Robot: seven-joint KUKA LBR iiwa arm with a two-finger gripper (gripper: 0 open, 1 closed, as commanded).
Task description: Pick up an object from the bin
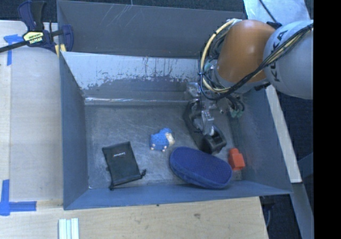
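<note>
Blue oval case (201, 169) lies lower centre; the gripper (211, 138) is beside its upper edge, open or closed I cannot tell. I would descend centred, avoiding the orange block (236, 159).

Navy oval case (200, 169), black pouch (121, 162), orange block (236, 158), blue toy (161, 139)

Flat blue oval pouch (200, 169), front right

On the floor of the bin (128, 35), 8 o'clock: a black flat pouch (121, 163), lying flat and slightly askew. Near centre, a small blue-and-white toy (161, 140), apart from the pouch. At 4 o'clock, an orange block (236, 159) close by the right wall.
</note>
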